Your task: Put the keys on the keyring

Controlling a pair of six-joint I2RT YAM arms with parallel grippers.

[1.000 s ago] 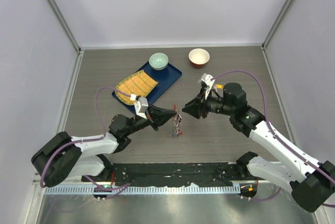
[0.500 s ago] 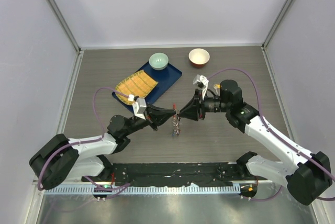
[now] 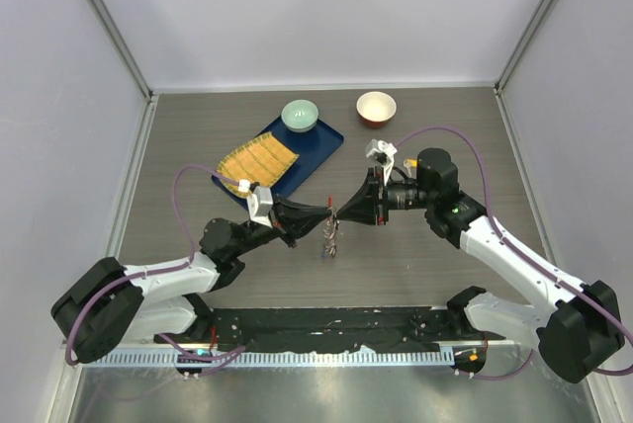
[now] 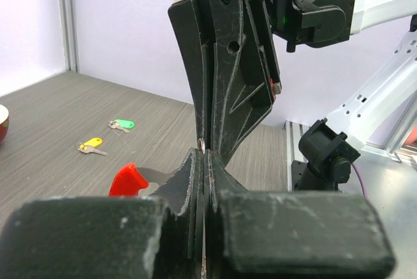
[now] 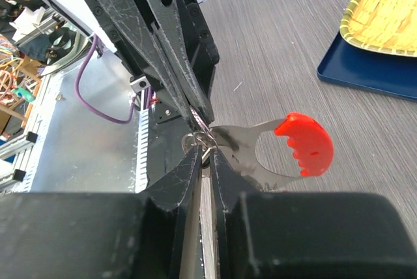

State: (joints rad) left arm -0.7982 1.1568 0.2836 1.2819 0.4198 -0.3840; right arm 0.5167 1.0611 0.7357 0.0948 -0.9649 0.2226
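Note:
The keyring [image 3: 330, 235] hangs over the middle of the table between both grippers, its small red pieces dangling. My left gripper [image 3: 327, 215] is shut on its thin silver ring [image 4: 202, 143]. A red-tipped metal piece [image 4: 128, 180] sticks out to the back. My right gripper [image 5: 210, 148] faces it tip to tip, jaws pinched on the silver rings [image 5: 199, 139], with the red-tipped piece [image 5: 305, 142] beside them. Two keys lie on the table beyond, one with a yellow head [image 4: 91, 145] and one with a green head [image 4: 122, 124]. Only the yellow-headed one shows in the top view.
A blue tray [image 3: 321, 141] at the back left carries a yellow woven mat [image 3: 257, 161] and a pale green bowl [image 3: 300, 115]. A red-and-white bowl [image 3: 376, 107] stands at the back centre. Walls enclose the table on three sides.
My right gripper moved left up to the hanging keyring and narrowed its jaws onto the rings. The left gripper kept its hold and barely shifted.

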